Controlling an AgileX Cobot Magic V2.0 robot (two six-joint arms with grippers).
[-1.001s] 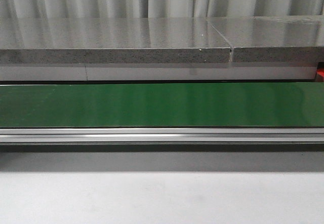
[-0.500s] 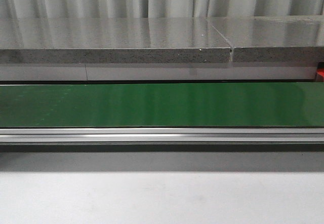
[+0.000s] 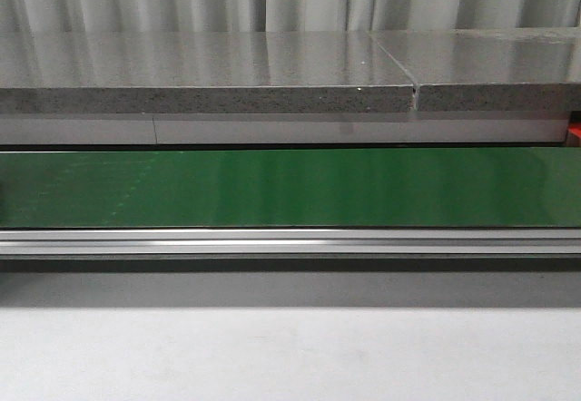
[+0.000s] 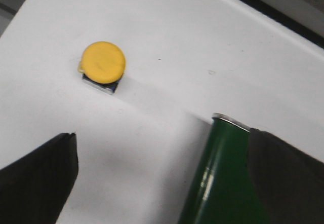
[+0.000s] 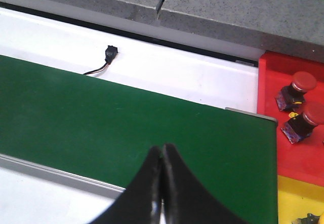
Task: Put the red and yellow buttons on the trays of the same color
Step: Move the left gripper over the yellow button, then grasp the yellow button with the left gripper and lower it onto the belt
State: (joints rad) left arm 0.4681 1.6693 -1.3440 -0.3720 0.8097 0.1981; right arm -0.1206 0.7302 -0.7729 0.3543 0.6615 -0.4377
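Yellow is what I've got on the left wrist cam: one yellow button [image 4: 103, 62] sitting on a small dark square base, resting on the white counter [image 4: 167, 41]. My left gripper [image 4: 162, 178] has its fingers [image 4: 38, 181] spread wide apart with nothing between them, and the button lies out beyond the tips, nearer to the one finger than the other, not touching either. Just beside the other finger I can see the end of the green belt [image 4: 223, 178] with its metal edge, well apart from the button.

Right wrist cam is a different story. The right gripper [image 5: 162, 183] has its fingers pressed together, tips meeting, holding nothing that I can see. It hangs over the green conveyor belt [image 5: 101, 117]. Off past the belt's end there's a red tray [image 5: 273, 107] with two red buttons [image 5: 298, 84] sitting in it side by side, well away from the fingers. A yellow tray [image 5: 296, 198] sits right next to the red one; something small lies at its edge but I can't tell what it is. A little black connector with a wire [image 5: 109, 54] lies on the white strip beyond the belt.

Front cam just shows the belt [image 3: 290, 188], the grey stone slab [image 3: 209, 74] behind it, and no arms.
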